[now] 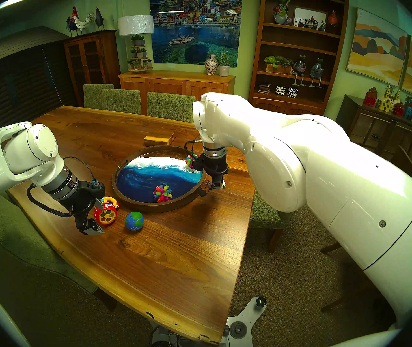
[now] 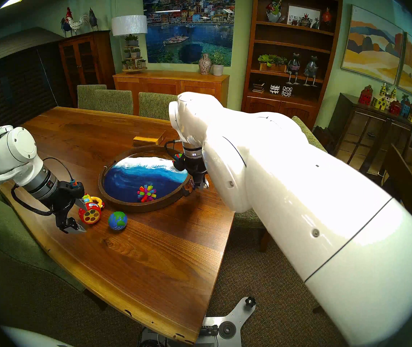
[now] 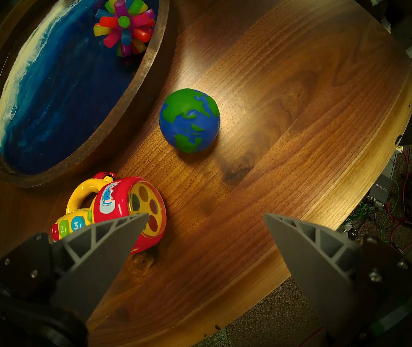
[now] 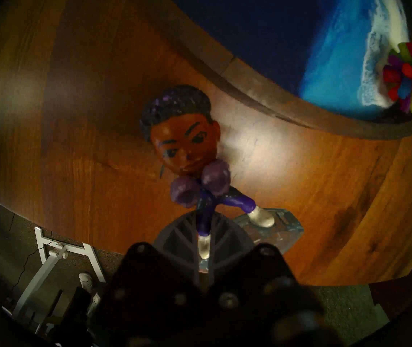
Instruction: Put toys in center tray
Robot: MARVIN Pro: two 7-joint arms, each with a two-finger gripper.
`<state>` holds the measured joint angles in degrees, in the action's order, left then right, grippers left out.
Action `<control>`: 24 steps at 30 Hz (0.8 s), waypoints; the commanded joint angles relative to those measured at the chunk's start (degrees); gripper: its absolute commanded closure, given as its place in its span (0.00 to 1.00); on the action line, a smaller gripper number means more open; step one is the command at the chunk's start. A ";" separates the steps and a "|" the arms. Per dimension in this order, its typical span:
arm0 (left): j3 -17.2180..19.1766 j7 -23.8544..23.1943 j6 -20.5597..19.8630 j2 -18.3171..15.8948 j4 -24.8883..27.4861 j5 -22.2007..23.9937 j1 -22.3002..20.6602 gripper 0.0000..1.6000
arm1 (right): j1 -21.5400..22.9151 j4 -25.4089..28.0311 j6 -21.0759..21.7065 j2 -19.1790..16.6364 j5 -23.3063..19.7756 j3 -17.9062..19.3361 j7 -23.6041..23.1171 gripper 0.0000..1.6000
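Observation:
The center tray [image 1: 137,204] is round, with a dark wooden rim and a blue wave surface. One spiky ball [image 1: 162,193] lies near its front. Another spiky ball [image 1: 190,161] sits at its far right, partly behind my right wrist. Just outside the tray's right rim, my right gripper [image 4: 203,241] is shut on one leg of the small doll in purple [image 4: 185,143]; I cannot tell whether the doll is off the table. The globe ball [image 3: 190,120] and the red-yellow flashlight toy [image 3: 124,208] lie on the table in front of the tray, toward its left. My left gripper [image 3: 205,215] hangs open beside the flashlight toy, holding nothing.
A yellowish wooden block [image 1: 159,140] lies behind the tray. Green chairs [image 1: 170,106] stand along the far side of the table and another sits at the right edge. The table's front edge [image 3: 300,263] runs close in front of the left gripper.

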<state>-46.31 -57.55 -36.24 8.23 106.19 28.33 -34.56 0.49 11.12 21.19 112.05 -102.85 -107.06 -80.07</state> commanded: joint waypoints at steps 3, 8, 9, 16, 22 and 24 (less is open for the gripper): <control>1.08 0.12 -0.05 0.21 -0.06 -0.02 -1.17 0.00 | 4.14 -3.00 0.56 1.92 -0.54 0.51 -1.08 1.00; 1.06 0.13 -0.02 0.22 -0.07 -0.01 -1.14 0.00 | 3.50 -3.43 1.61 2.95 -1.49 1.63 0.59 1.00; 1.05 0.14 -0.02 0.22 -0.08 0.00 -1.13 0.00 | 3.39 -3.49 1.78 2.95 -1.64 1.80 0.94 1.00; 1.00 0.15 0.03 0.24 -0.09 0.00 -1.07 0.00 | 2.97 -3.74 2.91 2.95 -3.12 3.21 3.85 1.00; 0.94 0.18 0.08 0.26 -0.11 0.01 -1.01 0.00 | 2.62 -3.85 4.18 2.95 -4.21 4.22 6.42 1.00; 0.92 0.18 0.10 0.26 -0.11 0.01 -0.98 0.00 | 2.53 -3.86 4.44 2.95 -4.52 4.50 7.14 1.00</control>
<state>-46.36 -57.51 -36.16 8.24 106.16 28.36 -34.50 1.57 8.79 24.31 115.04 -106.72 -103.18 -75.59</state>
